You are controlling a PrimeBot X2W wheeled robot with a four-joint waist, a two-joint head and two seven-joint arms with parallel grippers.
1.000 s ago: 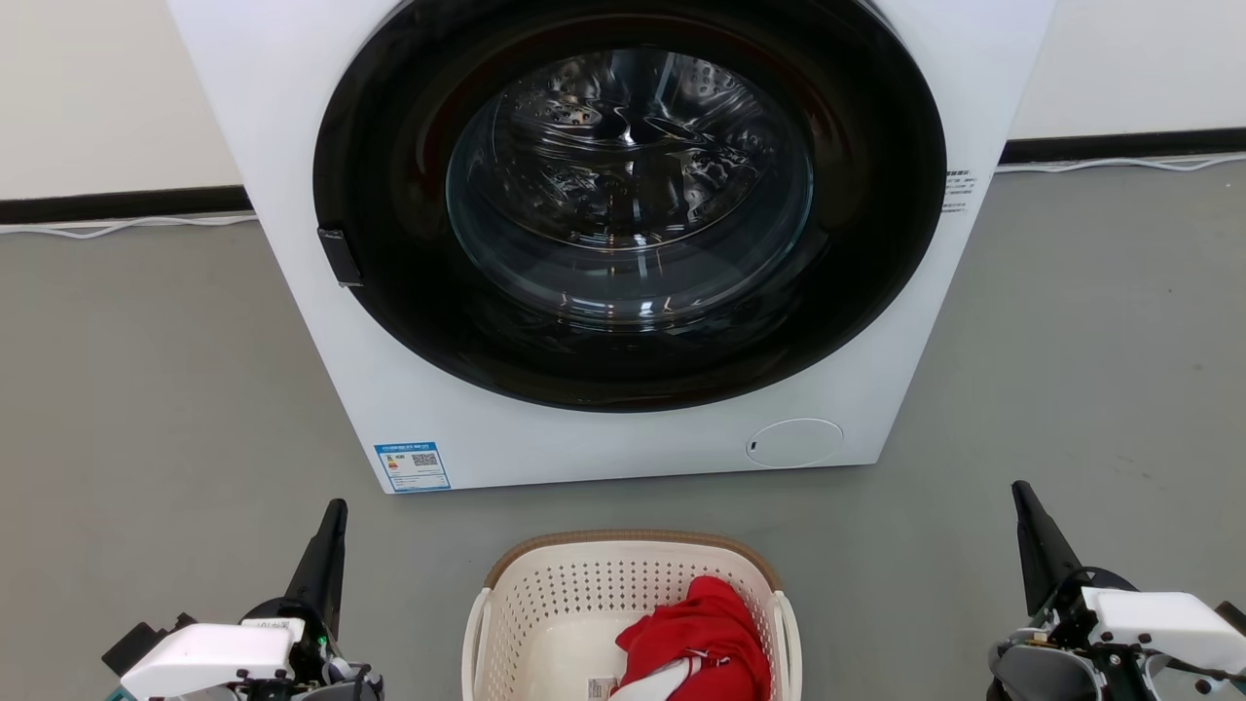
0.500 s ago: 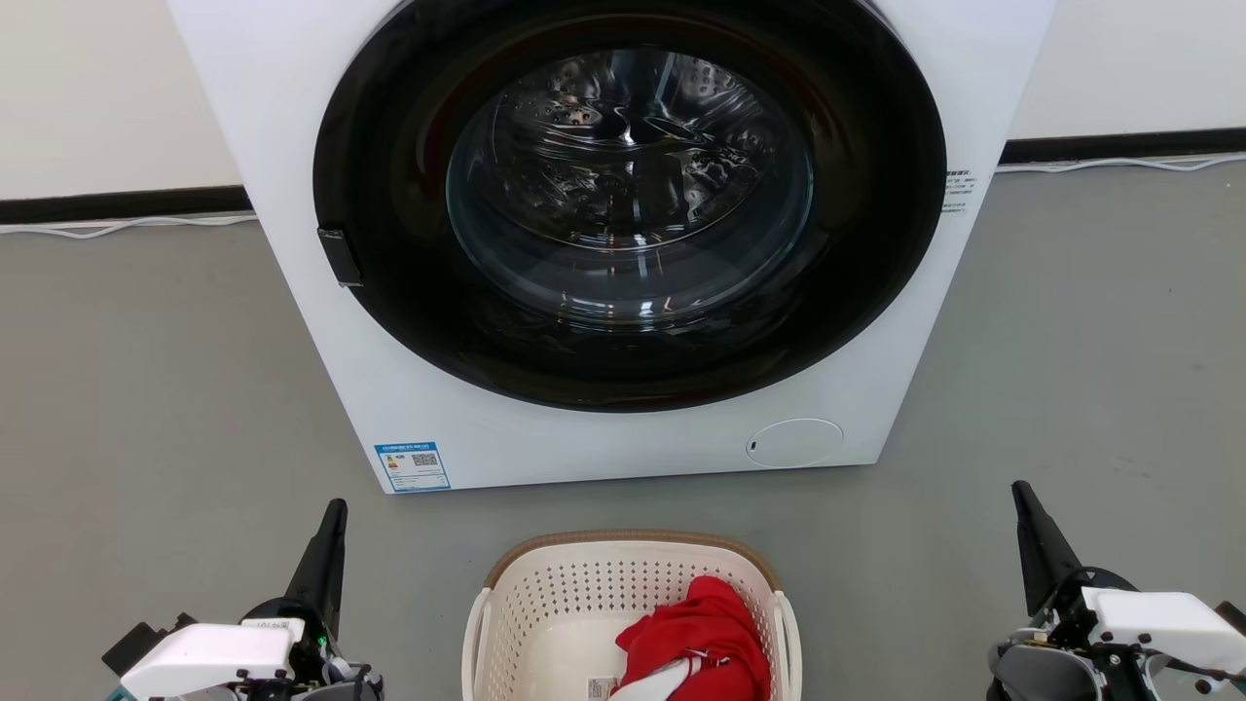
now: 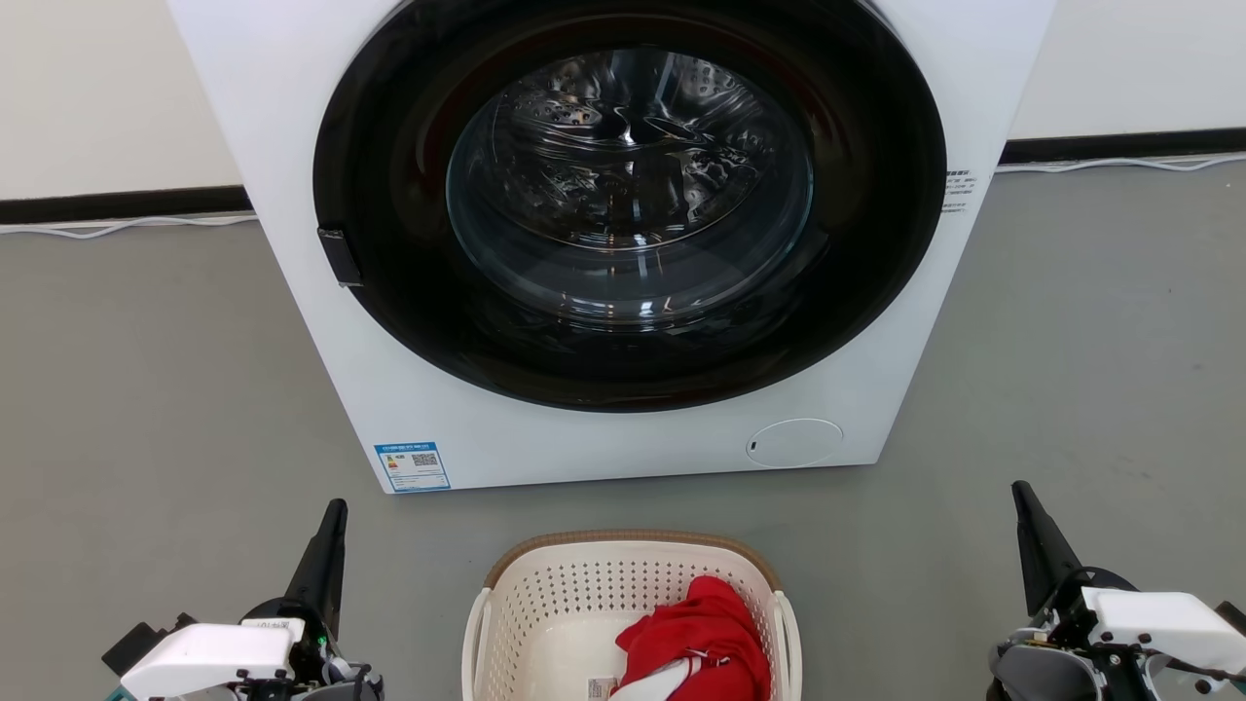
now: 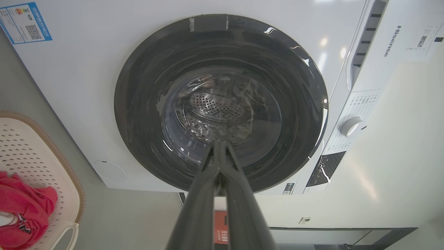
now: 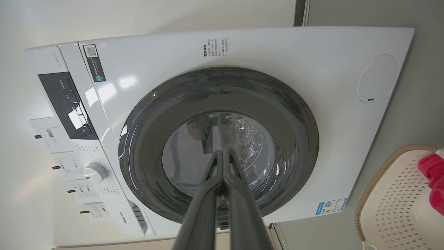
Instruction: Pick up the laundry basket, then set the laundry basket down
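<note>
The laundry basket [image 3: 565, 599] stands on the grey floor at the bottom centre of the head view, cream-white and perforated, with a tan rim and white side handles. A red garment [image 3: 696, 643] lies inside it. My left gripper [image 3: 336, 511] is shut, off the basket's left side and clear of it. To the right of the basket my right gripper [image 3: 1020, 490] is shut too, farther away. Both point up at the washing machine. In the wrist views the left gripper [image 4: 220, 144] and right gripper [image 5: 221, 152] show fingers pressed together, with the basket [image 4: 41, 146] [image 5: 392, 194] at the frame edge.
A white front-loading washing machine [image 3: 623, 438] with a dark round door [image 3: 628, 195] shut stands just behind the basket. Grey floor [image 3: 146, 389] spreads on both sides. A white cable [image 3: 117, 226] runs along the dark skirting at the wall.
</note>
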